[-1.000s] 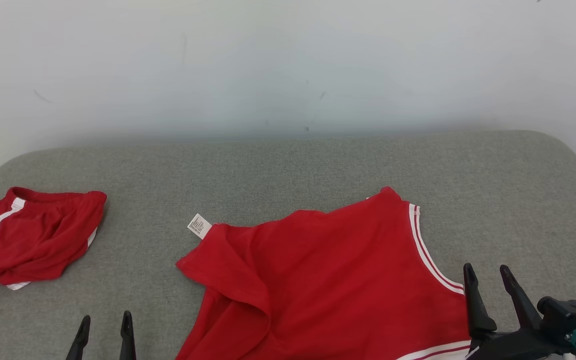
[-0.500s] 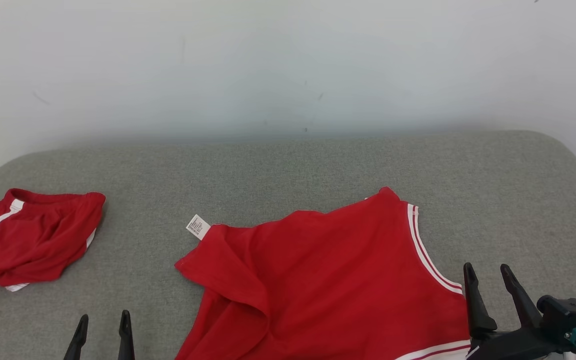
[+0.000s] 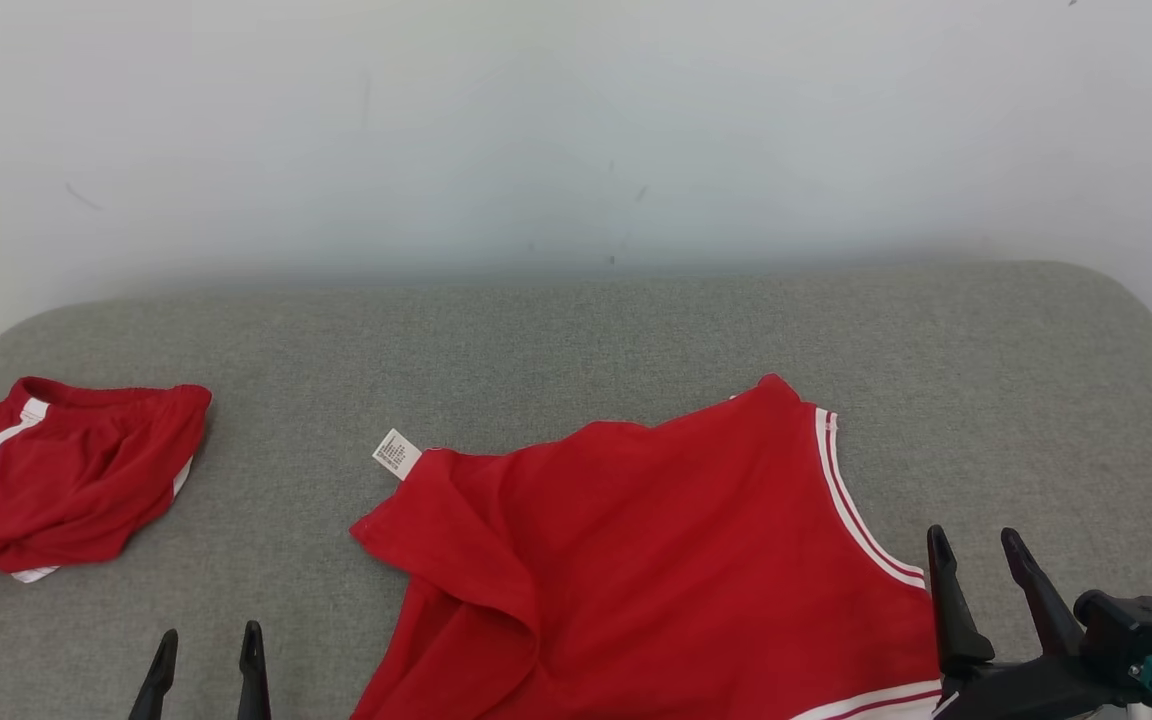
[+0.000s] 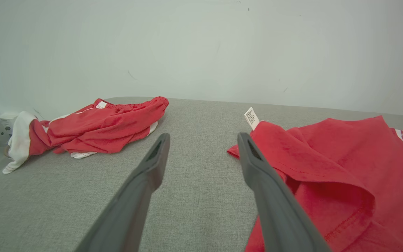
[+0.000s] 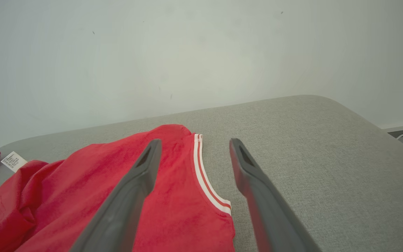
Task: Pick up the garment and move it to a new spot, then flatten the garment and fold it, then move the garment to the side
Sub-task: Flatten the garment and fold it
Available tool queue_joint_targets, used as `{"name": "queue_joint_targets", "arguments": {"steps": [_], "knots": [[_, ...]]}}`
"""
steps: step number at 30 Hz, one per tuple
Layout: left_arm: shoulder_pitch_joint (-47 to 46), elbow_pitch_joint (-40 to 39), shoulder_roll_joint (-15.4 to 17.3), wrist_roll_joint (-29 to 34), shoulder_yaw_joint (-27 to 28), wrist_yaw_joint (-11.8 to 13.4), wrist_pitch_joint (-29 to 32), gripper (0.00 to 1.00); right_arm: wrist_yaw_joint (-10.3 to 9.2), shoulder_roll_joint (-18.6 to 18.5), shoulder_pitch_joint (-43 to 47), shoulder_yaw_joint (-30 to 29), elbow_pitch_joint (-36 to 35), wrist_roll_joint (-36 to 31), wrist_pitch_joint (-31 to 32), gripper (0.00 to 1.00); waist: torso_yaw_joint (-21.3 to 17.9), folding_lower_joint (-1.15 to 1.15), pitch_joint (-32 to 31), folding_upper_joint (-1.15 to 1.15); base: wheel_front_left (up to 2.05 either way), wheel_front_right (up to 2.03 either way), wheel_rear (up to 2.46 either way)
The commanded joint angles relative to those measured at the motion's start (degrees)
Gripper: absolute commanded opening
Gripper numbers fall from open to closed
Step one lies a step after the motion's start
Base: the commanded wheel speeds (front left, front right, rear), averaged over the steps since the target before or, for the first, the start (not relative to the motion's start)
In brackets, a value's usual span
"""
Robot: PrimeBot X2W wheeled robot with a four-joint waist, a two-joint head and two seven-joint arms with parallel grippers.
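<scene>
- The right gripper point(image 3: 973, 545) sits at 4 o'clock in the head view, jaws spread wide with nothing between them. Its wrist view shows the striped edge point(image 5: 206, 175) of the garment point(image 3: 656, 560) running up between the two fingers. Contact with the cloth cannot be confirmed.
- The left gripper point(image 3: 209, 650) sits at 7 o'clock, jaws also spread wide and empty, over the bare grey surface point(image 3: 576, 330). The garment's doubled-over flap point(image 4: 303, 157) lies just beside it, toward 2 o'clock.
- The garment, a red sleeveless top, lies on the surface at 6 o'clock and runs off the lower edge of the head view. Its right part is fairly flat. Its left part is folded over and creased, with a white label point(image 3: 397, 453) sticking out at the 11 o'clock corner.
- Handling, as judged: thin, light, limp cloth that will sag and drape once lifted. It is not fragile, but a single layer may slide out of a loose pinch.
- Hold points, as judged: the striped edge for the right gripper, as the trim looks thicker, and the flap corner near the label for the left gripper.
- A pair of red shorts point(image 3: 66, 480) lies at 9 o'clock, well apart.
</scene>
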Motion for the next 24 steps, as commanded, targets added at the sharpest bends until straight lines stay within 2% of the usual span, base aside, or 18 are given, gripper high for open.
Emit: {"name": "queue_joint_targets", "arguments": {"steps": [1,24], "knots": [[0.89,-0.07,0.37,-0.13,0.03,0.27,-0.05,1.0,0.0,-0.23,0.35,0.14,-0.02,0.11,0.03,1.0,0.03,0.0,-0.01,0.0,0.0,0.0,0.0],[1.05,0.4,0.83,-1.0,-0.63,0.61,-0.42,1.0,0.0,-0.34,-0.22,1.11,0.54,0.29,0.08,1.0,-0.53,0.0,-0.1,0.0,0.0,0.0,0.0]]}}
